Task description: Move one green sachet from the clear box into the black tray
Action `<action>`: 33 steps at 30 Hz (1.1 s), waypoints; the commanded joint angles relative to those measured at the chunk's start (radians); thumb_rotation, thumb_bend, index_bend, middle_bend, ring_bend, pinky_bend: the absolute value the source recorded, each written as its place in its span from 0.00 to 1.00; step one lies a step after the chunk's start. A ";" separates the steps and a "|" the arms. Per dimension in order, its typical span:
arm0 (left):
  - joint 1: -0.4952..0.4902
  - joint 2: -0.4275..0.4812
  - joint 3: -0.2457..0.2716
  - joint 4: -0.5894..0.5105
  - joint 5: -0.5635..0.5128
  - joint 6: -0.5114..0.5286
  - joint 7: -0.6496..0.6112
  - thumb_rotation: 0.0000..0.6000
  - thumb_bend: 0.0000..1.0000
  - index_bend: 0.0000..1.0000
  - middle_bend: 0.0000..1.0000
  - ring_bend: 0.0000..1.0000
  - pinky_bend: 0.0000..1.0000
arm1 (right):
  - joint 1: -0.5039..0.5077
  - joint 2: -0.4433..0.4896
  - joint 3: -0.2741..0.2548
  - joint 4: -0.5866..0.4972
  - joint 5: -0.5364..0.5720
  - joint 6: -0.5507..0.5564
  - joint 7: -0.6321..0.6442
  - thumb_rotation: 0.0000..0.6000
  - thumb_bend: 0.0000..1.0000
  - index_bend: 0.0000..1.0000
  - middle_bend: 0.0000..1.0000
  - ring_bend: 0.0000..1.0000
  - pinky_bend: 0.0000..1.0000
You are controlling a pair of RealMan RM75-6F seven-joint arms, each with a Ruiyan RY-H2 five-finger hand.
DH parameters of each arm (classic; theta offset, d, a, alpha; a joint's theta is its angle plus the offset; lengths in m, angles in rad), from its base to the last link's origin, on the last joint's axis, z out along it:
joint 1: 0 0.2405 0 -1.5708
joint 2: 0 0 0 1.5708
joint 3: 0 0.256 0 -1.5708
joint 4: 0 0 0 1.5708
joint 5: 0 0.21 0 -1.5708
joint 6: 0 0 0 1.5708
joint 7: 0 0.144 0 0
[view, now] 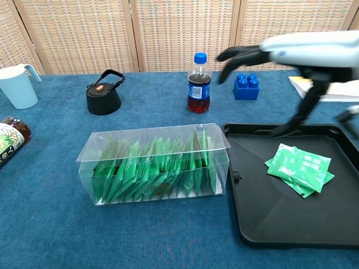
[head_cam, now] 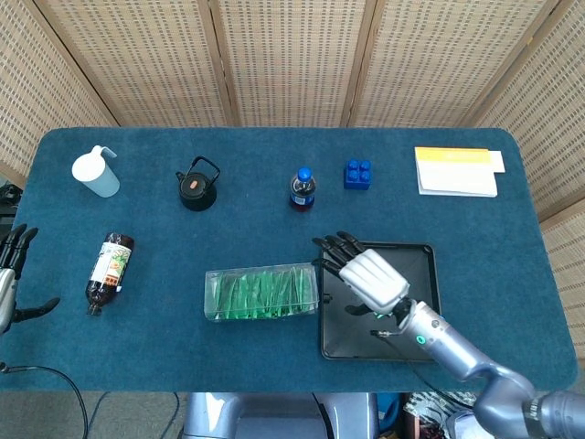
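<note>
**Ana:** Eyes on the clear box (view: pixel 152 166) at the middle of the table (head_cam: pixel 274 366): it's packed with green sachets (view: pixel 151 168) standing on edge, leaning in a row from one end to the other.

**Ben:** And right beside it, the black tray (view: pixel 263 218). The chest view shows green sachets lying flat in there (view: pixel 300 168), overlapping each other toward the far right side. I make out at least two; the stack hides any more.

**Ana:** The right robot hand (head_cam: pixel 366 272) hovers above the tray's left half, fingers spread and stretched toward the box, nothing in it. Its dark thumb points down toward the tray's far rim.

**Ben:** The left robot hand (head_cam: pixel 13 274) sits way off at the table's left edge, fingers apart, empty as well.

**Ana:** Other containers? A white jug (head_cam: pixel 97 171) far left, whether anything is in it, I can't tell. A black kettle (view: pixel 104 93) with its lid on. A blue-capped bottle (view: pixel 198 84) holding dark drink, upright behind the box.

**Ben:** Plus a dark bottle (head_cam: pixel 108 270) lying on its side near the left edge, a blue brick (view: pixel 246 87) and a notepad (head_cam: pixel 455 171) at the back right.
</note>
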 commanded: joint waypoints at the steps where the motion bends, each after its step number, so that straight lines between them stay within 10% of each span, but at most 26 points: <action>1: 0.001 0.004 0.000 0.000 -0.001 -0.002 -0.007 1.00 0.10 0.00 0.00 0.00 0.00 | 0.075 -0.133 0.047 0.004 0.118 -0.079 -0.035 1.00 0.00 0.24 0.00 0.00 0.00; 16: 0.000 0.014 0.000 -0.002 -0.007 -0.011 -0.027 1.00 0.10 0.00 0.00 0.00 0.00 | 0.183 -0.352 0.052 0.118 0.247 -0.052 -0.212 1.00 0.07 0.27 0.00 0.00 0.00; 33: -0.002 0.021 -0.004 0.000 -0.014 -0.019 -0.046 1.00 0.10 0.00 0.00 0.00 0.00 | 0.216 -0.432 0.033 0.211 0.318 0.020 -0.333 1.00 0.47 0.32 0.04 0.00 0.00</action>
